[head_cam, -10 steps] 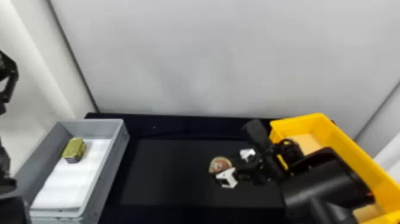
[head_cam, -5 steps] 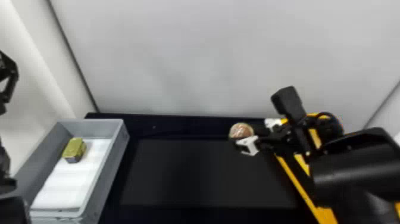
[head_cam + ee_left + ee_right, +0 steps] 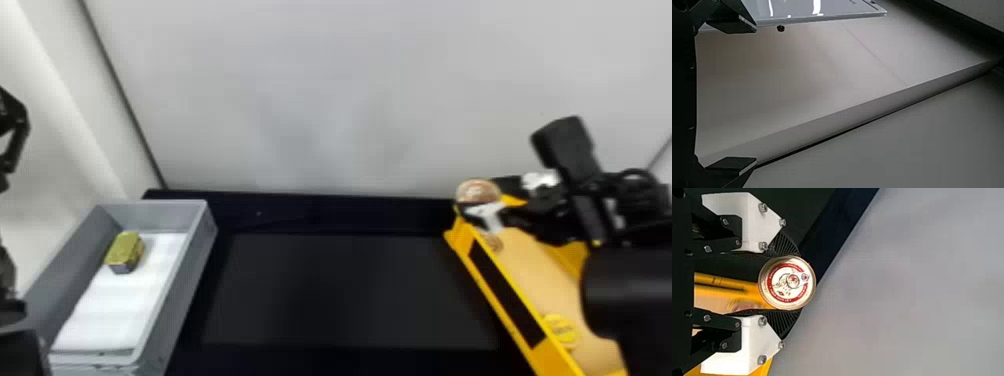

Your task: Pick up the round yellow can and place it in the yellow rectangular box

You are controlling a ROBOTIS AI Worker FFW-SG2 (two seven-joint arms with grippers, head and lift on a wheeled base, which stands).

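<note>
Right hand (image 3: 485,200) has moved right with the can (image 3: 474,191), now at the yellow box's (image 3: 562,361) far-left corner. I've got it gripped: white lid, red ring, gold rim. Left hand (image 3: 14,132) open, left edge. Black table (image 3: 310,212), grey bin (image 3: 186,295) left, pale wall (image 3: 350,100) behind.

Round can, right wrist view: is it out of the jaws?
No, the can sits between the jaws of the right gripper, one against each side.

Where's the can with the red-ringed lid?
Head view, right side: the can is gripped in the right hand, just above the yellow box's far left corner.
</note>
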